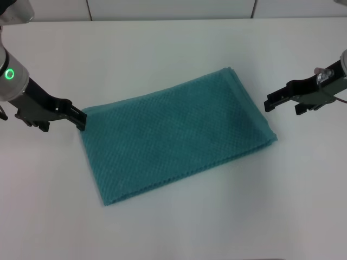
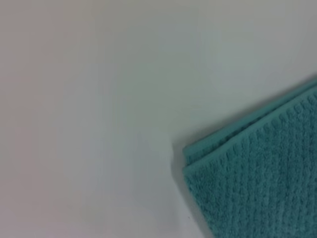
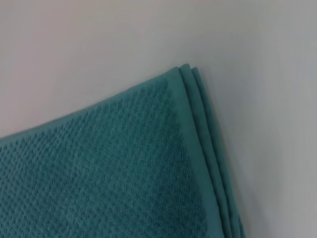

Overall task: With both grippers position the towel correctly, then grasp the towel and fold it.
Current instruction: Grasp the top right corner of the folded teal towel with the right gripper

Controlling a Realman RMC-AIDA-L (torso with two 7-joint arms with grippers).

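Teal towel (image 1: 176, 132) lies flat on the white bench (image 1: 162, 49), mid-field, rotated so its long edges run diagonally; waffle weave up, already in layers. Left tool (image 1: 81, 120) sits low at the towel's left far corner, tips touching or just beside the edge; fingers are fully open. Left wrist view: layered corner (image 2: 257, 168), bare bench around it. Right tool (image 1: 269, 104) hovers just off the towel's right edge, not touching; fingers are fully open. Right wrist view: stacked hems at the corner (image 3: 190, 124).
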